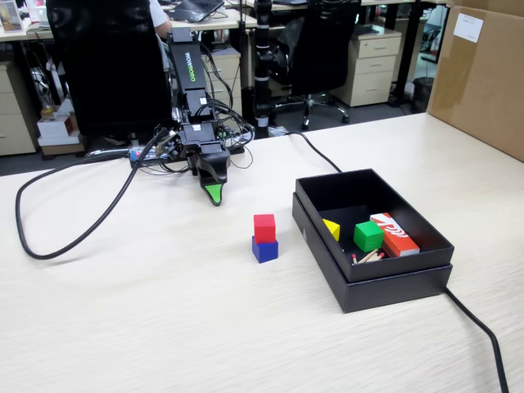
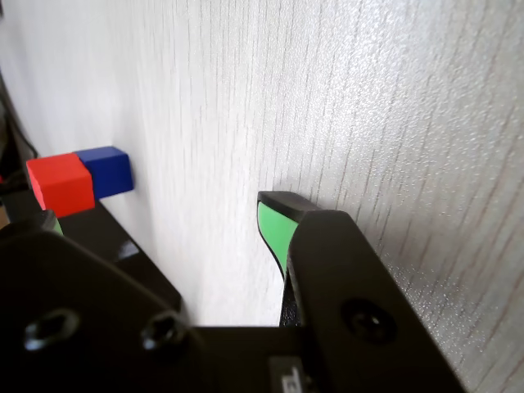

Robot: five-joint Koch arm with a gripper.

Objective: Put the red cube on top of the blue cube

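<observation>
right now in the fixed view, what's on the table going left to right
black cable loop → green-tipped black tool → small red cube stacked on small blue cube → yellow block → green cube → red-orange and white box

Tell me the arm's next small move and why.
Probably none beyond staying back: the red cube already sits on the blue cube, slightly offset. The end effector is empty and apart from the stack, so holding clear, or easing further away, avoids knocking it.

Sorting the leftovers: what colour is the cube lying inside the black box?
Green cube, clearest in the fixed view.
</observation>
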